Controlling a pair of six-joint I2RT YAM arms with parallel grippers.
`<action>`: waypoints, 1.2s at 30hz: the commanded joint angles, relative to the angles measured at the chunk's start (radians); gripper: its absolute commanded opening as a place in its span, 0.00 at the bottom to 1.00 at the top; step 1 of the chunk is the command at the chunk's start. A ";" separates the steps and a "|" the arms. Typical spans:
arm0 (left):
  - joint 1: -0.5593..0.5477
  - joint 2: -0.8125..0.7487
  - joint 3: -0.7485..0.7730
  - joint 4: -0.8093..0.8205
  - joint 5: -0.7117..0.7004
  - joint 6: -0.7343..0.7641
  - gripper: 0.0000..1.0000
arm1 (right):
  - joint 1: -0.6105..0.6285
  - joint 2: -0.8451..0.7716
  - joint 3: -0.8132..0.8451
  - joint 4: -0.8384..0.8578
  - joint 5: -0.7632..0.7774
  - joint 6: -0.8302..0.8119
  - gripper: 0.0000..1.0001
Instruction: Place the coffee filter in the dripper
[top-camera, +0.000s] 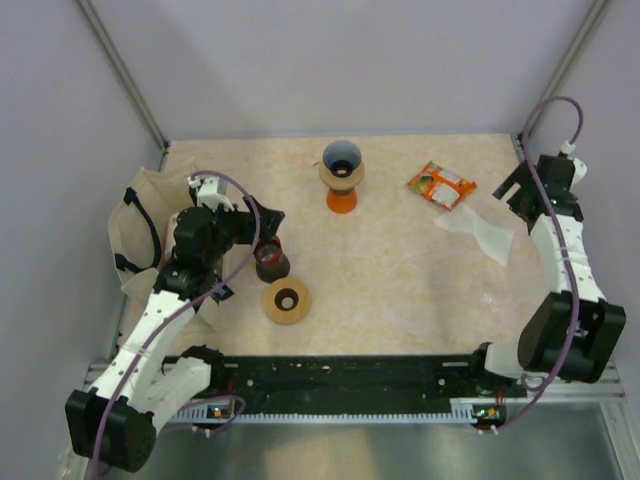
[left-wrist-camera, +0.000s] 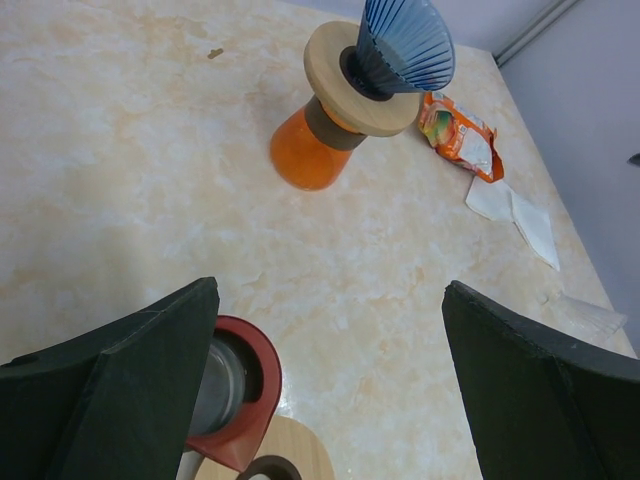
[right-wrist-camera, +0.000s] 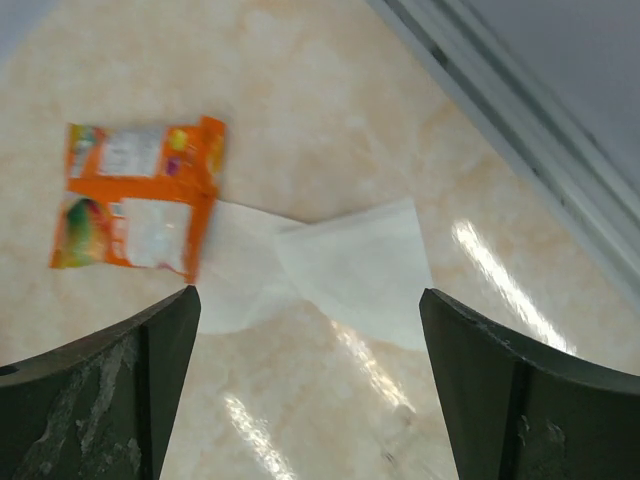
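Observation:
The blue ribbed dripper (top-camera: 341, 157) (left-wrist-camera: 405, 45) sits in a wooden collar on an orange carafe at the back middle of the table. Two white paper coffee filters (top-camera: 478, 231) (right-wrist-camera: 355, 268) (left-wrist-camera: 520, 213) lie flat and overlapping at the back right, one tucked partly under an orange packet. My right gripper (top-camera: 512, 190) (right-wrist-camera: 308, 295) hovers open to the right of them, with nothing held. Over on the left, my left gripper (top-camera: 268, 222) (left-wrist-camera: 330, 290) is open and empty, facing the dripper from afar.
An orange snack packet (top-camera: 441, 185) (right-wrist-camera: 135, 195) touches the filters. A red-rimmed dark cup (top-camera: 271, 260) (left-wrist-camera: 238, 385) and a wooden ring (top-camera: 286, 300) (left-wrist-camera: 295, 455) sit by the left gripper. A canvas bag (top-camera: 135, 235) lies at the left edge. A metal frame rail (right-wrist-camera: 520, 110) runs to the right of the filters.

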 joint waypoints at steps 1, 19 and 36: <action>-0.003 0.030 0.004 0.133 0.043 -0.010 0.99 | -0.077 0.103 -0.025 -0.081 -0.065 0.182 0.92; -0.002 0.124 0.001 0.174 0.004 0.031 0.99 | -0.129 0.561 0.111 -0.055 0.008 0.072 0.91; -0.002 0.127 0.001 0.162 -0.040 0.041 0.99 | -0.129 0.595 -0.001 0.052 -0.160 0.085 0.68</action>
